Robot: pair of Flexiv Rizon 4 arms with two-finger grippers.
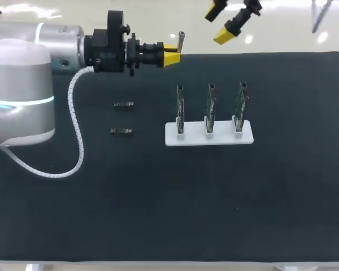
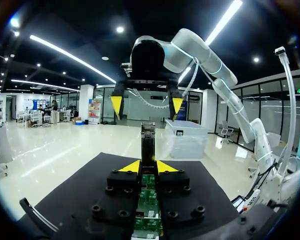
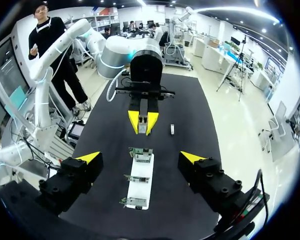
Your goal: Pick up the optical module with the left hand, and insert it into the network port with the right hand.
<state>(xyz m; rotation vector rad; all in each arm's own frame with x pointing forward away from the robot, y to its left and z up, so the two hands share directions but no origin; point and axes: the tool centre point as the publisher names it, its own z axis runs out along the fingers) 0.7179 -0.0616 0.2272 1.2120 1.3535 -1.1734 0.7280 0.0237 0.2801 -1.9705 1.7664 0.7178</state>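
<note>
1. Head view: left gripper (image 1: 177, 55) pinches the optical module (image 1: 181, 39) over the table's (image 1: 214, 197) far edge; two spare modules (image 1: 123, 104) lie left of the port rack (image 1: 221, 137).
2. Right wrist view: right gripper (image 3: 141, 158) has its fingers spread wide, facing that rack.

No words, numbers or signs are showing clearly enough to read. Any print on the green boards (image 1: 210, 107), which are standing in the white stand (image 1: 209, 137), is looking too small to make out.
</note>
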